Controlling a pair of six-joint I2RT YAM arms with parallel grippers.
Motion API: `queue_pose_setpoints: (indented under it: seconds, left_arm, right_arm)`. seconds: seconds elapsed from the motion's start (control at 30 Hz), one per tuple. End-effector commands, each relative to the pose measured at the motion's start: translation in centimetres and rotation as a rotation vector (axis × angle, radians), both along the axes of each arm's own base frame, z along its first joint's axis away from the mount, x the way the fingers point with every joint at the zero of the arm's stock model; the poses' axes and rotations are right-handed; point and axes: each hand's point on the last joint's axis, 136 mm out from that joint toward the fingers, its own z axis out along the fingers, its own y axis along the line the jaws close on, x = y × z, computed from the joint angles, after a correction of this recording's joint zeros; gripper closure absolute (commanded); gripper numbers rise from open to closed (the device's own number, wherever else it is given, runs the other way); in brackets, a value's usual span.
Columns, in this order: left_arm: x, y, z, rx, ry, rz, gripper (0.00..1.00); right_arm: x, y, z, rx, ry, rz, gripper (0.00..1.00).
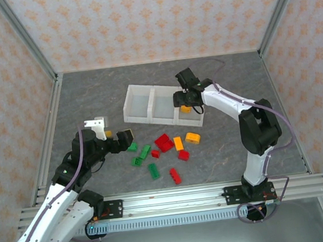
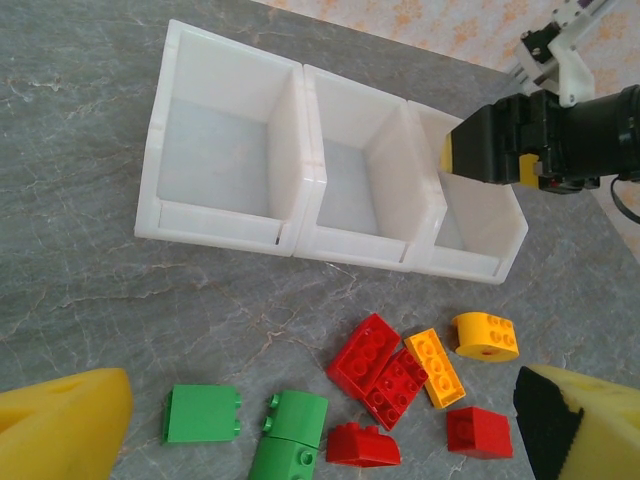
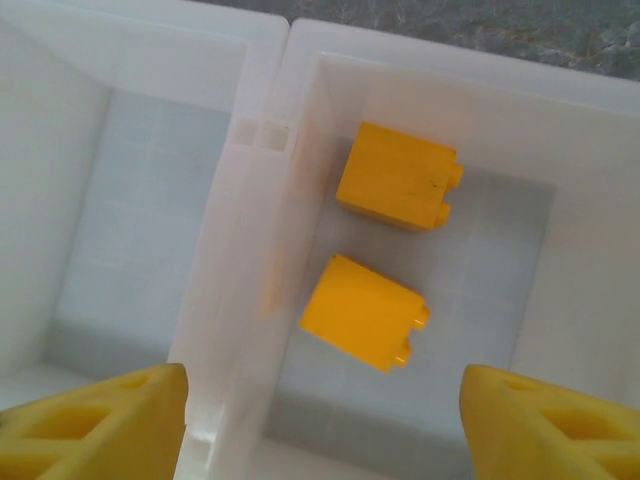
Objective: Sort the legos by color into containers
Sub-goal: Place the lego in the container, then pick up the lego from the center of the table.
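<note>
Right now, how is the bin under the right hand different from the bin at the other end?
The right-end bin has two yellow bricks lying inside; the left-end bin has none. The right hand hovers open above the right-end bin; no hand is over the left-end bin. Both are the same see-through white square tubs, open on top, joined in one row.

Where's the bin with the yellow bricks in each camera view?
Top external: the right-end bin of the row, under the right hand.
Left wrist: upper right, last in the row.
Right wrist: right half of the picture, two yellow bricks lying inside.
Shared landmark: the double wall joining it to the middle bin.
</note>
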Motion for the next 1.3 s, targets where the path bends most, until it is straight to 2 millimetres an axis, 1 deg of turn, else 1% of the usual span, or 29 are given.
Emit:
queue_pose_setpoints:
  seconds: [0.0, 0.13, 0.23, 0.3, 0.47, 0.5, 0.6, 0.73, 0.8, 0.87, 0.93, 1.0, 1.17, 1.27]
  left_arm:
    - [0.0, 0.1, -0.1, -0.002, 0.001, 0.012, 0.01]
    - [0.0, 0.0, 0.1, -0.007, -0.002, 0.010, 0.01]
    - [-0.2, -0.1, 0.3, -0.014, -0.011, 0.000, 0.01]
    - [-0.2, -0.2, 0.3, -0.017, -0.017, -0.005, 0.01]
    - [-0.1, -0.3, 0.1, -0.015, -0.011, -0.009, 0.01]
    - [-0.1, -0.3, 0.1, -0.015, -0.009, -0.009, 0.01]
    - [0.0, -0.3, -0.1, -0.011, 0.001, -0.009, 0.01]
    - [0.0, -0.4, -0.4, -0.008, 0.011, -0.013, 0.01]
    - [0.0, -0.5, -0.4, -0.008, 0.012, -0.016, 0.01]
    - [0.0, -0.5, -0.3, -0.008, 0.011, -0.016, 0.01]
    - [0.0, -0.4, -0.4, -0.007, 0.012, -0.014, 0.01]
    - [0.0, -0.5, -0.4, -0.006, 0.010, -0.015, 0.01]
    - [0.0, -0.4, -0.4, -0.004, 0.009, -0.014, 0.01]
    - [0.1, -0.3, -0.4, -0.002, 0.008, -0.005, 0.01]
  right_arm:
    - [-0.9, -0.4, 4.0, 0.051, -0.059, -0.001, 0.28]
    - [-2.8, -0.2, 6.0, 0.107, -0.078, 0.042, 0.25]
    - [-4.6, -0.7, 5.9, 0.128, -0.051, 0.037, 0.22]
    - [-5.8, -1.1, 5.5, 0.139, -0.027, 0.028, 0.17]
    - [-9.6, -2.3, 3.6, 0.157, 0.039, 0.007, 0.08]
    - [-10.5, -2.6, 2.9, 0.159, 0.058, -0.007, 0.01]
    - [-12.3, -3.4, 1.1, 0.162, 0.109, -0.080, 0.00]
    - [-14.0, -3.3, -1.1, 0.247, 0.138, -0.244, 0.00]
    - [-14.6, -3.0, -2.2, 0.256, 0.133, -0.299, 0.00]
    - [-14.7, -3.2, -2.9, 0.189, 0.114, -0.339, 0.00]
    - [-14.5, -2.9, -3.2, 0.168, 0.112, -0.354, 0.00]
    - [-14.3, -2.3, -3.5, 0.192, 0.110, -0.373, 0.00]
    - [-14.2, -3.2, -4.7, 0.118, 0.093, -0.484, 0.00]
    - [-13.9, -2.3, -5.3, 0.110, 0.100, -0.465, 0.00]
